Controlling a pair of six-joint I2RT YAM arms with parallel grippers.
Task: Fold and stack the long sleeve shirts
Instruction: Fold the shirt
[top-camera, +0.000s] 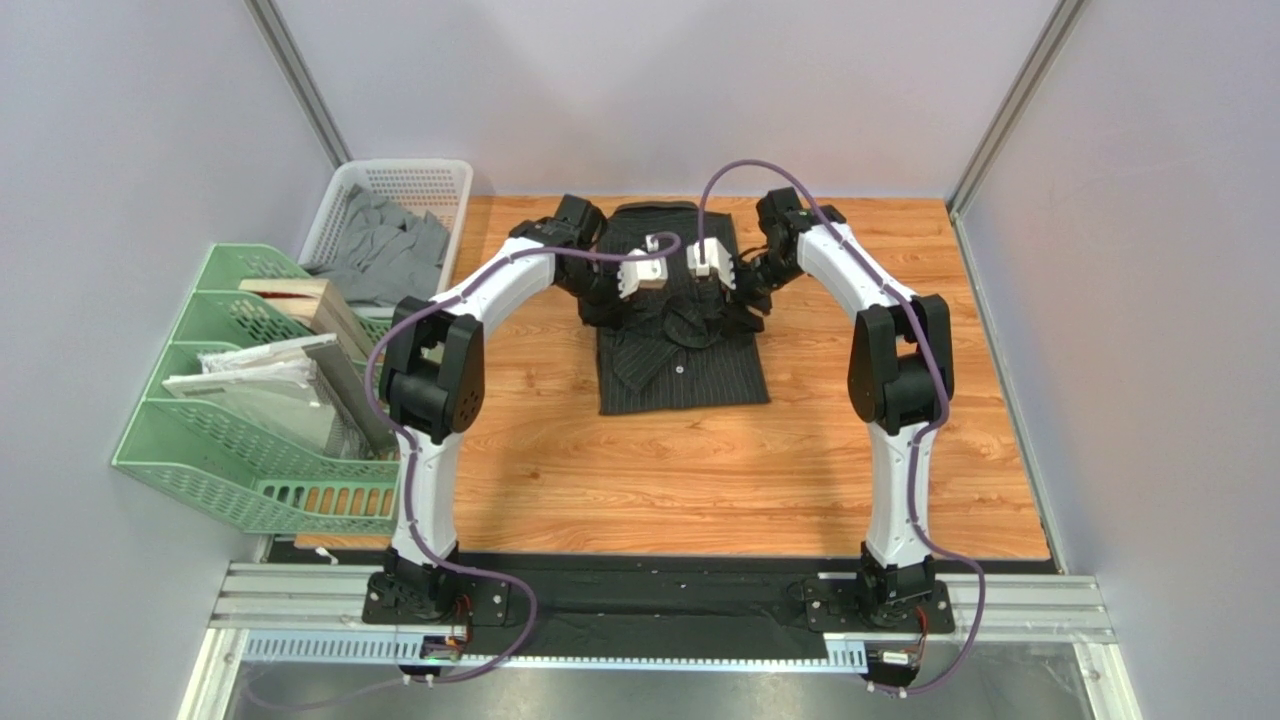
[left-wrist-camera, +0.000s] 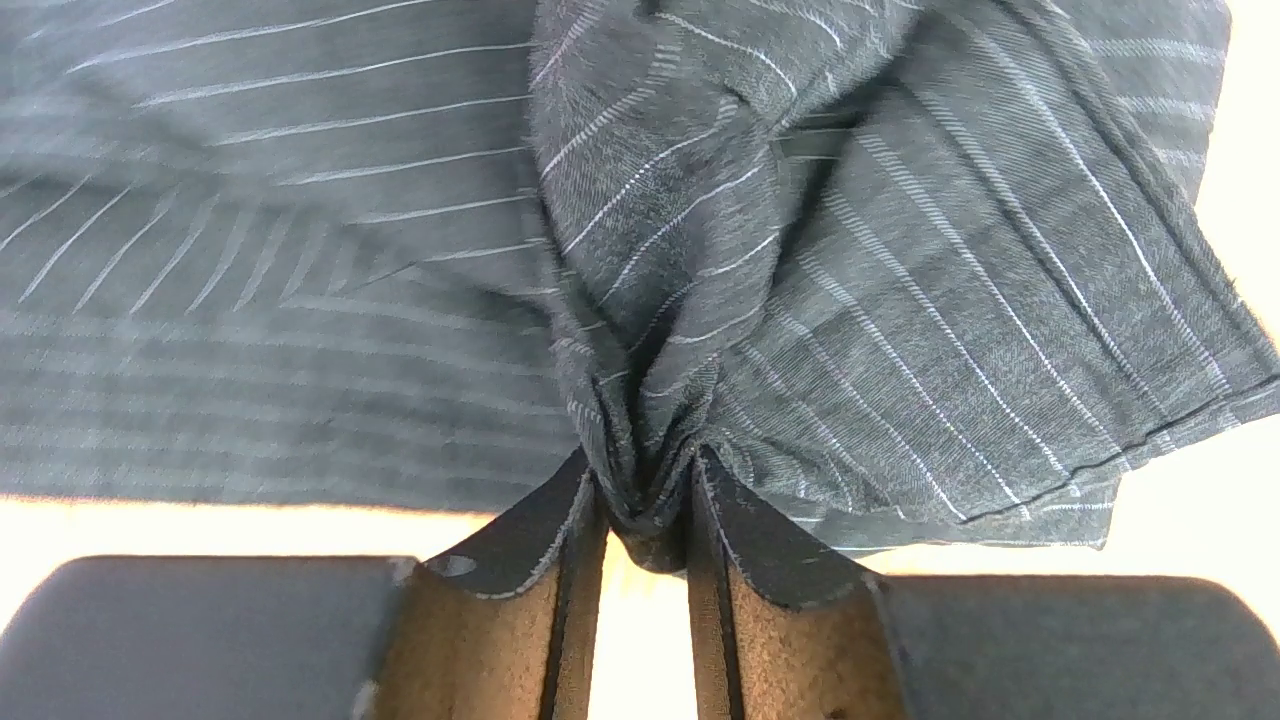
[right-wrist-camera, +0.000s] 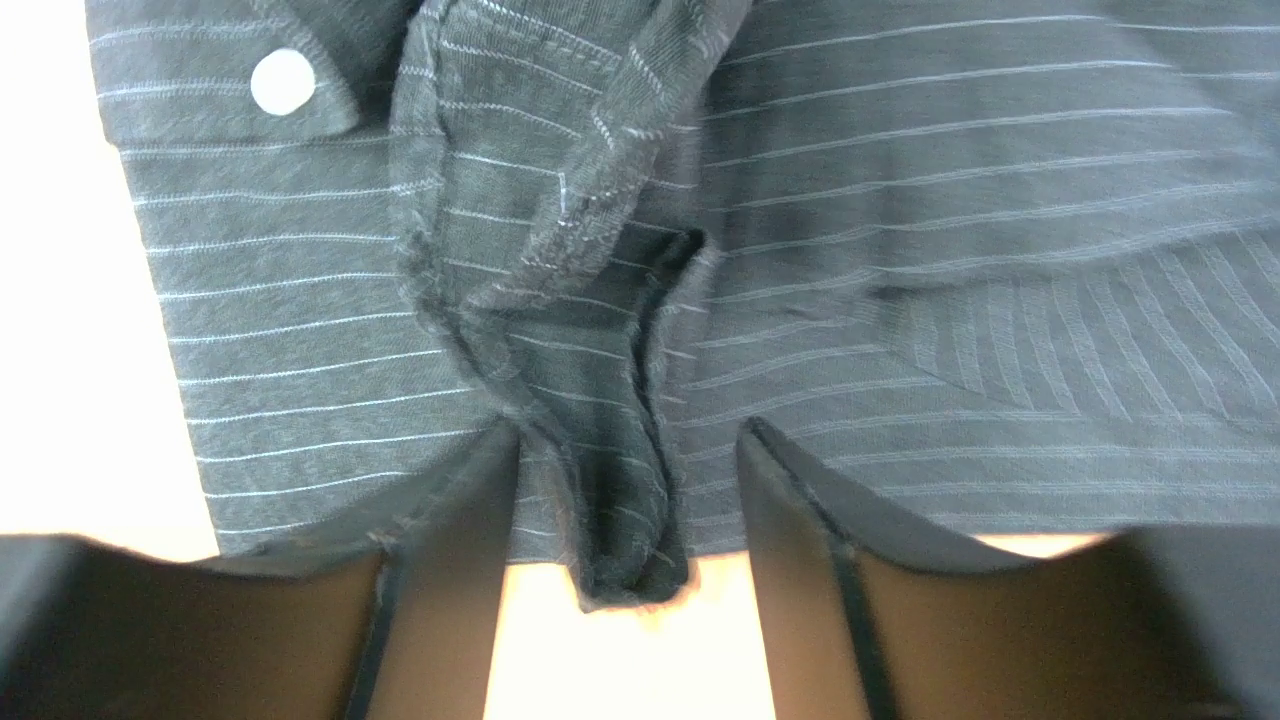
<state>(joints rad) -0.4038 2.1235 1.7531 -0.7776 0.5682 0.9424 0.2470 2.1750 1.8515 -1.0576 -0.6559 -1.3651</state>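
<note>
Your left gripper (left-wrist-camera: 643, 480) is pinched tight on a bunched fold of the shirt (left-wrist-camera: 902, 300). Your right gripper (right-wrist-camera: 628, 450) stands apart, a loose fold hanging between the fingers and touching only the frame-left one. From above, the shirt sits upper centre on the table (top-camera: 676, 480), near hem flat. Bare wood left, right and below. White basket (top-camera: 394, 177) and green rack (top-camera: 196, 435) at frame left.
</note>
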